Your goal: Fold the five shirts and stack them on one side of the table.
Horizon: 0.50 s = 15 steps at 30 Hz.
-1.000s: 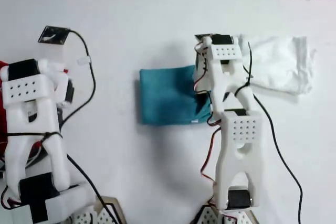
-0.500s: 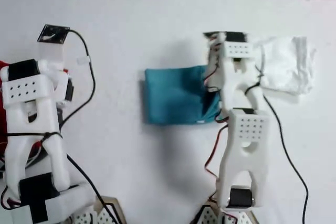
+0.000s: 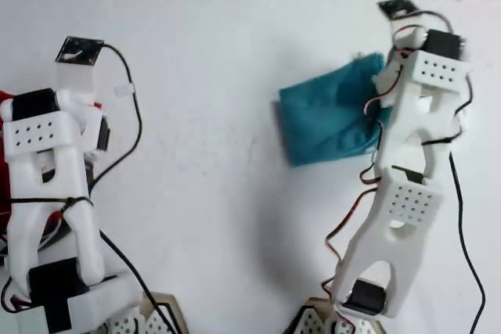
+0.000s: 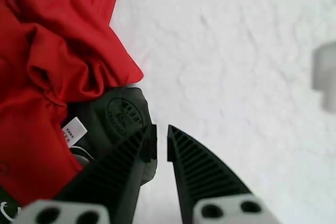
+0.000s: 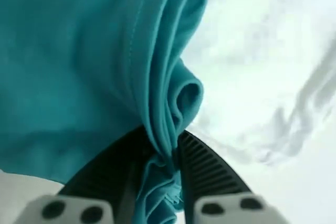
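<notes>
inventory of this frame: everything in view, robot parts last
teal shirt: 1, teal, right half of the table, one edge bunched in the right claw
red shirt: 1, red, crumpled at the table's left edge
black cloth: 1, black with a white tag, against the red shirt; cannot tell what it is
white cloth: 1, white, wrinkled, beside the teal shirt
table: 1, white
arms: 2, white; left arm, right arm
left claw: black, shut, holding nothing, by the black cloth
right claw: black, shut on the teal shirt

left end effector (image 4: 157,139) closed; right end effector (image 5: 171,148) clamped, arm outstretched.
</notes>
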Available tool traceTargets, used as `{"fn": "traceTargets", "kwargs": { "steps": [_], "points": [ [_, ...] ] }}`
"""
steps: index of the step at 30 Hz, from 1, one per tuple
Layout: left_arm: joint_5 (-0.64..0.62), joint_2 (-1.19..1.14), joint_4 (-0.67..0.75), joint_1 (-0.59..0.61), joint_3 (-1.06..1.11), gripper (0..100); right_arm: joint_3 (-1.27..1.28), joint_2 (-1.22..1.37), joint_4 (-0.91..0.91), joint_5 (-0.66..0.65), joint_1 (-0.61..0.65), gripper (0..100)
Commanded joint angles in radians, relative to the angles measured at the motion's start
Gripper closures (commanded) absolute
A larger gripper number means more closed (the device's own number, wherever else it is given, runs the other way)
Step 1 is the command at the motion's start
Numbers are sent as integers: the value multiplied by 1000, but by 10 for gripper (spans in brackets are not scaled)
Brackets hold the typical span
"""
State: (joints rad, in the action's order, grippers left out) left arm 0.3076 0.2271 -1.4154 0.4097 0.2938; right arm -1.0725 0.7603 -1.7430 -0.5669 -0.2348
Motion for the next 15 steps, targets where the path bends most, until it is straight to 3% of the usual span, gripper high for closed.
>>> {"fn": "traceTargets", "kwargs": {
  "steps": [1, 8, 15],
  "points": [
    [8, 44, 17, 5, 15, 935, -160, -81, -12, -17, -16, 981],
    [8, 46, 106, 5, 130, 935, -227, -77, 8, -12, -12, 981],
    [8, 46, 112, 5, 137, 935, -230, 25, 151, -14, -117, 981]
  ]
}}
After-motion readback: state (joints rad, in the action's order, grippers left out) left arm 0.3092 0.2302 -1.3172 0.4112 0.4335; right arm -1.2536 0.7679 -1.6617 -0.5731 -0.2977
